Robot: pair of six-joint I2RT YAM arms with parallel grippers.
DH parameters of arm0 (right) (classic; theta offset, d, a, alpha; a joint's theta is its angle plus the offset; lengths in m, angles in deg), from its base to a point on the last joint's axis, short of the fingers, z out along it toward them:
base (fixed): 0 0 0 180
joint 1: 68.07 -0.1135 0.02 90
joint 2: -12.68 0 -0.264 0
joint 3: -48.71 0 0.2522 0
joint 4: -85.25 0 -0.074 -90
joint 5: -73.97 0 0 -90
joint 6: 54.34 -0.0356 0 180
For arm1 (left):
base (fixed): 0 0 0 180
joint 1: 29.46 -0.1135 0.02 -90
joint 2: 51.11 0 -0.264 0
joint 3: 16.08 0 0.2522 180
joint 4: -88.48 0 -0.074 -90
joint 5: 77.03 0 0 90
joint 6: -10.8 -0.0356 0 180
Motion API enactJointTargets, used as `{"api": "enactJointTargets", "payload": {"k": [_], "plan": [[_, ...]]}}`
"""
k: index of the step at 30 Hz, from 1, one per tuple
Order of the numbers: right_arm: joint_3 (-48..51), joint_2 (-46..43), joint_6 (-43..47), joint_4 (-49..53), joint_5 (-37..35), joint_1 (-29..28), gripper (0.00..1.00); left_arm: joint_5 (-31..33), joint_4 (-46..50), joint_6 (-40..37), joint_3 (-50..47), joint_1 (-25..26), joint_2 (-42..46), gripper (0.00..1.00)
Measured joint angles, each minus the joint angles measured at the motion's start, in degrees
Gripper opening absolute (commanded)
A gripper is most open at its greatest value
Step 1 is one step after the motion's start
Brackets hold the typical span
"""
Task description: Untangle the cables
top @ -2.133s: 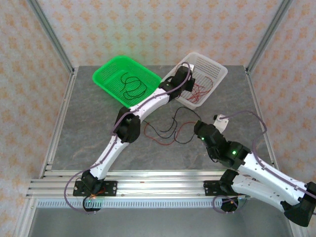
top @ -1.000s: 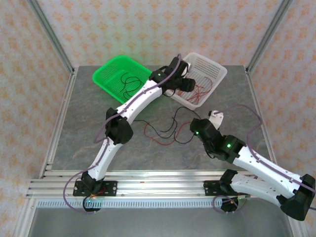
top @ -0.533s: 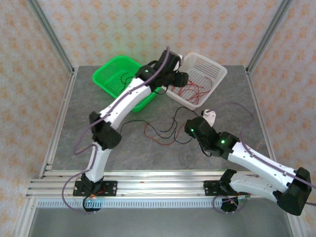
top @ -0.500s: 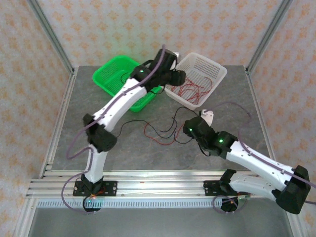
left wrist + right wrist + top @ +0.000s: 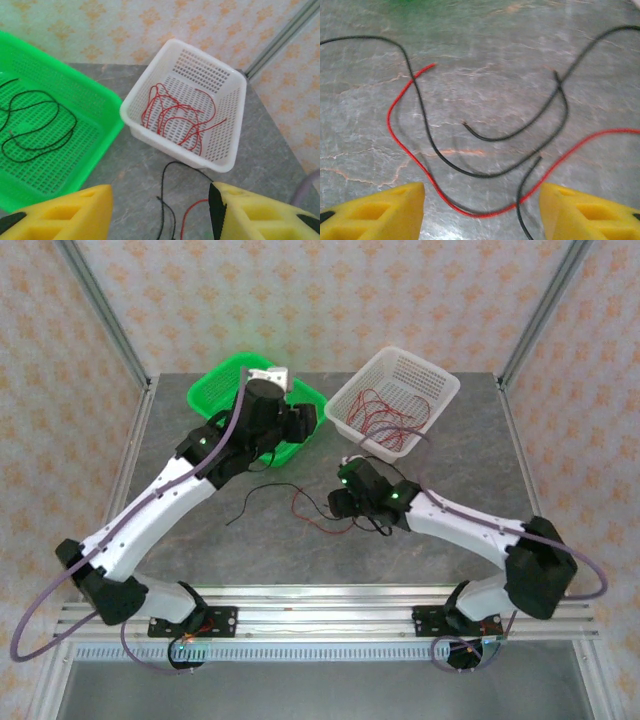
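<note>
L arm stretched fwd, L end effector [image 5: 160, 215] raised just left of white basket [image 5: 175, 148], jaws apart, empty. R arm bent inward, R end effector [image 5: 482, 210] low over cables [image 5: 480, 175] on desk [image 5: 470, 450] before basket, jaws apart, empty.

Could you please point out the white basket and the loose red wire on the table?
White plastic mesh basket [image 5: 165, 144]: left wrist view, near wall.
Thin loose red wire [image 5: 390, 125]: right wrist view, left bend.
</note>
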State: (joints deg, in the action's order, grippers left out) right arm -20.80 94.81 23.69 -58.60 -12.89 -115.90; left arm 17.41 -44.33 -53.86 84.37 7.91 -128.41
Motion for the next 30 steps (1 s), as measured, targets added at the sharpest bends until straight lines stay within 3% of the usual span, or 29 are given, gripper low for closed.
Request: {"api": "enactJointTargets", "payload": {"k": [7,14,20,23,25,30], "plan": [[-7.80,11.87,8.96,-1.40,3.89,-0.33,0.54,3.37,-1.16,2.62,-6.84,-0.04,9.90,0.54],[-13.35,22.80,11.78,-1.46,4.63,-1.73,0.47,5.07,-1.36,3.85,-9.18,-0.04,14.19,0.55],[-16.44,28.48,11.89,-1.38,3.98,-2.56,0.28,5.92,-1.09,4.26,-9.18,-0.04,14.86,0.55],[-17.38,29.33,11.63,-1.38,3.72,-2.64,0.14,6.36,-1.07,4.24,-9.18,-0.04,15.08,0.55],[-17.75,29.38,11.50,-1.36,3.48,-2.64,0.00,6.56,-1.03,4.24,-9.18,-0.04,15.15,0.55],[-18.51,29.33,10.73,-1.27,2.84,-2.67,0.00,6.58,-0.92,4.24,-9.18,-0.04,15.19,0.55]]}}
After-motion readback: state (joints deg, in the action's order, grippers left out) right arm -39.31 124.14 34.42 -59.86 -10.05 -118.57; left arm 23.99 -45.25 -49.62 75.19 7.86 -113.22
